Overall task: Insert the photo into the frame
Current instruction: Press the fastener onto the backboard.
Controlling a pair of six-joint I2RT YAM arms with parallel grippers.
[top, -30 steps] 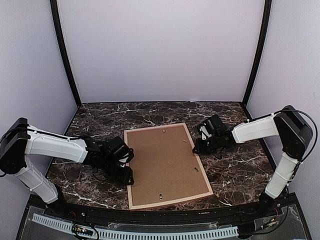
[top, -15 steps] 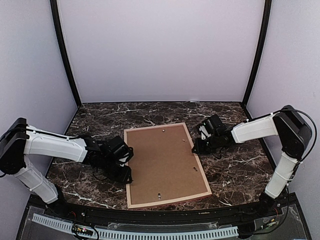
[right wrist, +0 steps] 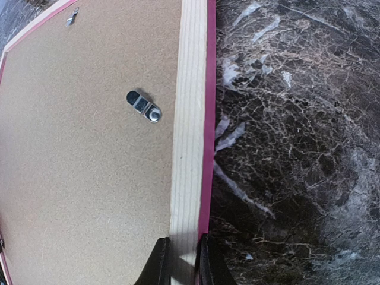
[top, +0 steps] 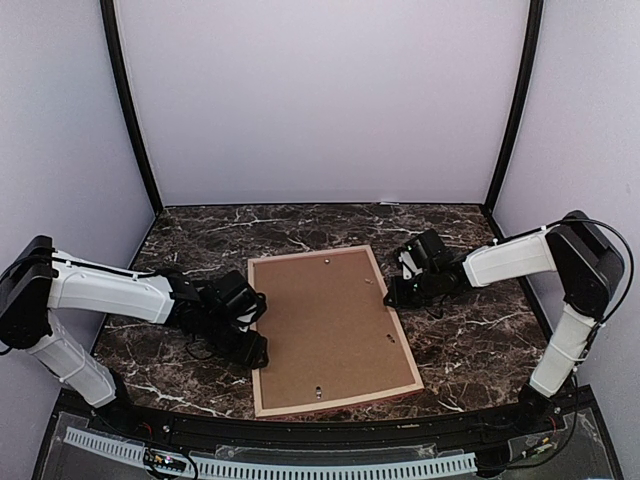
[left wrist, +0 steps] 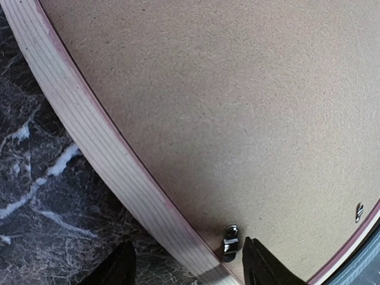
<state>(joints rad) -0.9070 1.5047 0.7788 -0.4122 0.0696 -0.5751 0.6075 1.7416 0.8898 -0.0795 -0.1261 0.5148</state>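
1. The thin rectangular picture frame (right wrist: 189, 119), pale wood on its back and pink-red along its outer edge, lies face down on the dark, white-veined marble table (top: 470, 340), between the two pincers.
2. A plain brown hardboard backing panel (top: 330, 320) fills it, facing up.
3. The right pincer (right wrist: 183, 256) is clenched on the frame's right rail, with one finger on the panel side and one on the pink outer edge.
4. A small silver metal turn clip (right wrist: 144, 105) sits on the panel ahead of this pincer, just inside the rail.
5. The left pincer (left wrist: 187, 258) is released. Its fingers spread astride the frame's left rail towards the near corner, one over the table and the other over the panel.
6. A small dark metal clip (left wrist: 230, 242) lies just beside that second finger, between the fingers.
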